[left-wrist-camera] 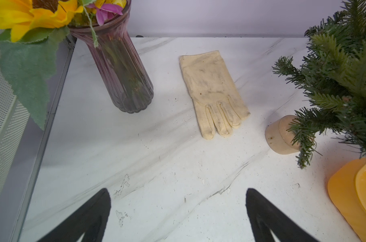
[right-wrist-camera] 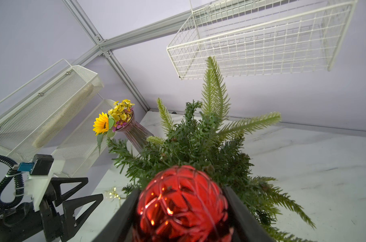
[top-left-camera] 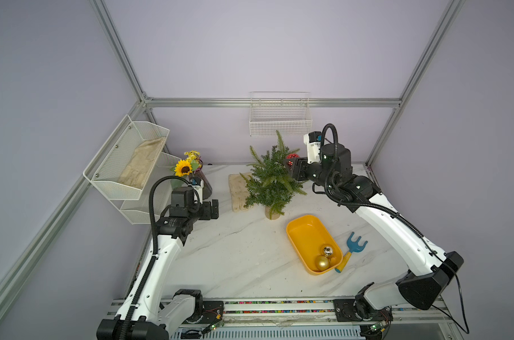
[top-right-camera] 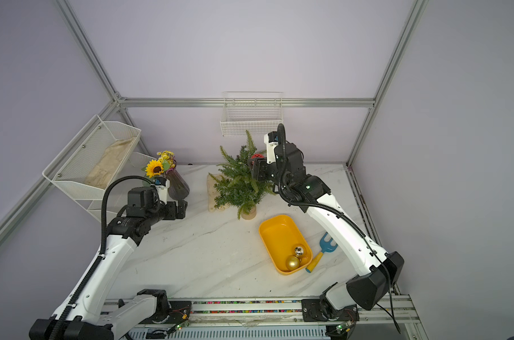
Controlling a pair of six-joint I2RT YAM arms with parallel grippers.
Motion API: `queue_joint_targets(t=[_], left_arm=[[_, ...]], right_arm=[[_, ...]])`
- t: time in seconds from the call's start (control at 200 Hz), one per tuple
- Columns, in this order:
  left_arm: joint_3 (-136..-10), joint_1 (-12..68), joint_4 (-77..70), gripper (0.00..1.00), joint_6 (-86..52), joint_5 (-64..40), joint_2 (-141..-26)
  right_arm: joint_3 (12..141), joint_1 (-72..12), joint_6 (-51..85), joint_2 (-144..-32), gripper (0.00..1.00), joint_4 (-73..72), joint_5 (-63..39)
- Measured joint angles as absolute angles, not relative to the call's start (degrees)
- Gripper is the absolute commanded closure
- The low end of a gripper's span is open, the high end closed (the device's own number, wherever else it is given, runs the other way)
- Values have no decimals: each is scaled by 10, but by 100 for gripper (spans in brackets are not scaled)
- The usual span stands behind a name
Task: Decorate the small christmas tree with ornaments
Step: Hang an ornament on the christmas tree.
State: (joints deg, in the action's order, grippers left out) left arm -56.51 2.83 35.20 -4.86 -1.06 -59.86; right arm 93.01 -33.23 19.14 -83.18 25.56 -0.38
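Pinching a red glittery faceted ball (right-wrist-camera: 182, 209) between the pressed-in fingers (right-wrist-camera: 238, 209) of the right gripper (right-wrist-camera: 181, 194), close beside the upper branches of the small green artificial Christmas tree (top-left-camera: 272, 179); impossible to tell whether ball and needles touch.

Planted upright on a pale beige round base (top-left-camera: 272, 212) toward the back of the white marbled tabletop (top-left-camera: 235, 259), below a white wire basket (top-left-camera: 279, 117) on the wall: the tree itself.

Resting together in the near end of a yellow oblong plastic tray (top-left-camera: 304, 232), just in front of the tree: a matte gold ball (top-left-camera: 322, 263) and a shiny mirrored silver ball (top-left-camera: 327, 250), touching or nearly so.

Lying just beside the tray, on the side toward the right arm: a blue-and-yellow toy rake (top-left-camera: 351, 250).

Spread wide and holding nothing, poised above bare tabletop on the opposite side: the left gripper (left-wrist-camera: 178, 190).

Lying flat between that gripper and the tree: a cream fabric glove (left-wrist-camera: 213, 92), partly hidden by branches in both top views.

Set beyond the left gripper, near the back corner: a dark ribbed purple glass vase (left-wrist-camera: 123, 77) with a sunflower (top-left-camera: 182, 168), next to a white mesh wall shelf (top-left-camera: 114, 153) holding a beige cloth (top-left-camera: 144, 164).
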Motion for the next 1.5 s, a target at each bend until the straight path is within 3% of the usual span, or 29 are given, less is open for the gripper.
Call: queue_joint_targets(t=[0.29, 0.63, 0.995, 1.115, 1.5], left_arm=[[-586, 72, 358, 10, -74, -51, -606], [-840, 243, 346, 24, -121, -111, -698], [-964, 331, 329, 75, -163, -149, -808], [-981, 335, 328, 86, -173, -149, -846], [-989, 336, 339, 94, -181, -146, -870]], right_arm=[[929, -332, 192, -823, 49, 231, -14], [929, -332, 192, -823, 49, 223, -26], [923, -332, 192, -823, 50, 223, -37], [919, -332, 192, -823, 51, 223, -39], [913, -332, 192, -805, 51, 220, -47]])
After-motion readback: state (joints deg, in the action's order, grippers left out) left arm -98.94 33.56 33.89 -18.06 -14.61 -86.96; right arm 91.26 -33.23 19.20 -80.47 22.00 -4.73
